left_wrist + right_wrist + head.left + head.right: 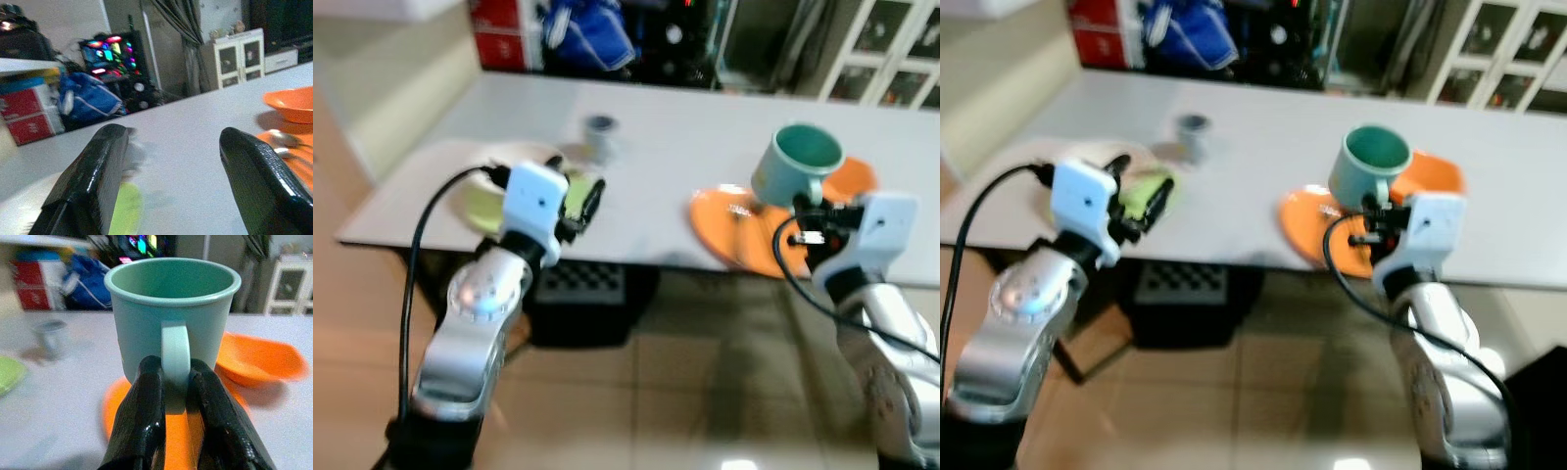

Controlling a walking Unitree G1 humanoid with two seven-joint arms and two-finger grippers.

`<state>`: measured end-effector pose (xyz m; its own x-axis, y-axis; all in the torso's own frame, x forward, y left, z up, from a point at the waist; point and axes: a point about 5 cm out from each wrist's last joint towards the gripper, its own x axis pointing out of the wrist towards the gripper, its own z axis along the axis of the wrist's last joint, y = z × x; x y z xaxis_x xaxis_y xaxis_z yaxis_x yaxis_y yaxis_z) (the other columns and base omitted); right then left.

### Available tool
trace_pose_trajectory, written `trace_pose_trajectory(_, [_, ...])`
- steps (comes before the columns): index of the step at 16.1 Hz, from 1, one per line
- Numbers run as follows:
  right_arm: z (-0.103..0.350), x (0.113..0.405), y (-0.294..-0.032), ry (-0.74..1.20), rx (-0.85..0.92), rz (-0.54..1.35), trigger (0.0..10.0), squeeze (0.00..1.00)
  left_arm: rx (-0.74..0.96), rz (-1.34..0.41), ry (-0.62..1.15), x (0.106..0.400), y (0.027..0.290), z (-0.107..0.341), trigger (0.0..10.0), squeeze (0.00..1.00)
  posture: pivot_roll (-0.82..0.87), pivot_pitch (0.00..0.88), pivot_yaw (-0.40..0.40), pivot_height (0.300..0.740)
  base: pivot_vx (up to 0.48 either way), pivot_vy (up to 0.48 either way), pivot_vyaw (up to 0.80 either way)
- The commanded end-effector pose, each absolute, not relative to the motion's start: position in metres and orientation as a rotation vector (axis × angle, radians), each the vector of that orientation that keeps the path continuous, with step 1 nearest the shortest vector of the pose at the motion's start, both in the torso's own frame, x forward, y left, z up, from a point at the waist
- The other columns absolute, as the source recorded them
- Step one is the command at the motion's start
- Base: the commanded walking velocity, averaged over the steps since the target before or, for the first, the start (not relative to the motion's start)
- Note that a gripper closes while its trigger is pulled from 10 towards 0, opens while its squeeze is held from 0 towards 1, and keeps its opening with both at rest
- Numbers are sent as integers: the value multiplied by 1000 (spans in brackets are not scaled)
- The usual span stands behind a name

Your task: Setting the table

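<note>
Above the near edge of the desk [685,127], toward its right end, the right hand [177,396] carries a teal mug [798,164] by the handle, and the step in hand looks to be finding that mug a spot in the place setting. To do it well, the mug should stay upright as it travels and come down on bare desk just beside the flat orange plate [739,230] rather than on it, since a spoon [281,142] lies on that plate and the orange bowl [850,178] sits close behind toward the far right. A slow descent, with the base flat before the fingers let go, would keep it from tipping off the thin handle grip. The right hand is closed tight on the handle, one black finger [139,421] on each side of the loop, with the mug held clear above the plate. Over at the near-left part of the desk, the left hand [171,181] hovers with its fingers spread wide apart and holds nothing; a yellow-green plate [499,201] lies just beneath and ahead of it. A small grey cup [600,132] stands farther back, between the two place settings.
</note>
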<state>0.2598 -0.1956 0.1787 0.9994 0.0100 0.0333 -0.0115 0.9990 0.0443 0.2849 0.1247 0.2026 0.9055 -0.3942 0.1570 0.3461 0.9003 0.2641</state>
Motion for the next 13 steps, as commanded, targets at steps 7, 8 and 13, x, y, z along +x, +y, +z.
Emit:
trace_pose_trajectory(7, [174, 263, -185, 3, 25, 55, 10000, 0, 204, -404, -191, 289, 122, 205, 10000, 0, -29, 0, -31, 740, 49, 0, 0])
trace_pose_trajectory(8, [174, 263, -183, 1, 31, 53, 10000, 0, 202, -403, -189, 289, 122, 205, 10000, 0, -29, 0, -31, 740, 375, 0, 0])
trace_pose_trajectory(13, [172, 264, -180, 6, 28, 69, 10000, 0, 198, -411, -183, 289, 122, 204, 10000, 0, -25, 0, -34, 740, 440, 0, 0])
